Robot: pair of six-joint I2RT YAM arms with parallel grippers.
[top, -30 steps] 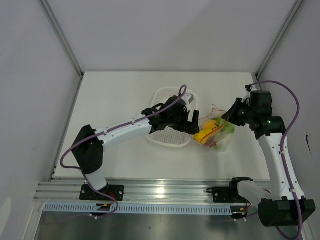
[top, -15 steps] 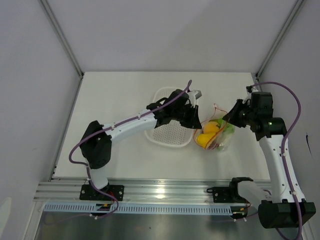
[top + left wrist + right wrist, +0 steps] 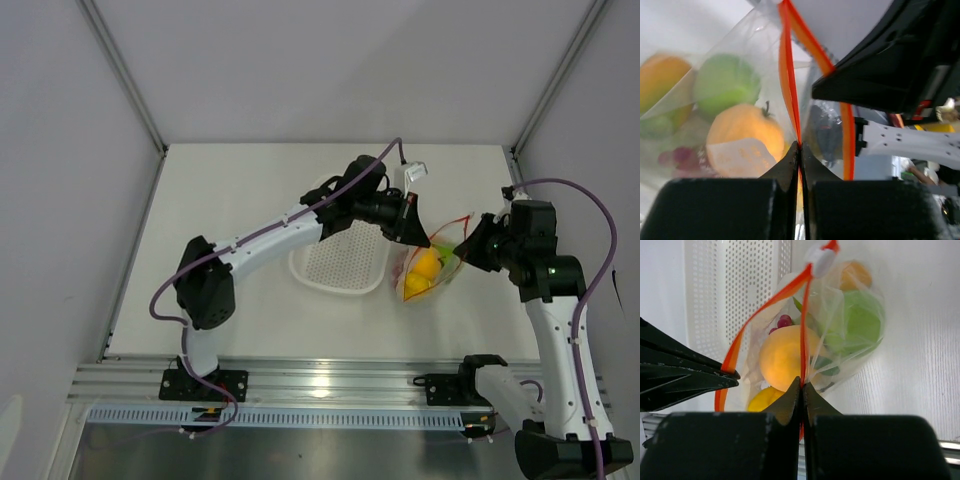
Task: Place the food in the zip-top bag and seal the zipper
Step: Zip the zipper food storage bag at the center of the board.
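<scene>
The clear zip-top bag (image 3: 426, 272) hangs between my two grippers, right of the basket. Inside it sits the food: a green apple (image 3: 725, 80), an orange fruit (image 3: 745, 131), a yellow fruit (image 3: 762, 397) and red grapes (image 3: 785, 320). My left gripper (image 3: 420, 237) (image 3: 800, 146) is shut on one side of the orange-red zipper (image 3: 786, 75). My right gripper (image 3: 458, 247) (image 3: 802, 382) is shut on the opposite strip (image 3: 803, 335). The two strips stand apart, so the mouth gapes. In the right wrist view the left gripper's fingers (image 3: 700, 377) pinch the far strip.
The white perforated basket (image 3: 305, 272) lies on the table just left of the bag, under the left arm. White walls with metal corner rails enclose the table on three sides. The metal rail carrying both arm bases (image 3: 320, 385) runs along the near edge.
My left gripper swung right from over the basket to the bag's mouth and shut on the zipper strip. The bag now hangs higher between both grippers. The right gripper kept its hold.
</scene>
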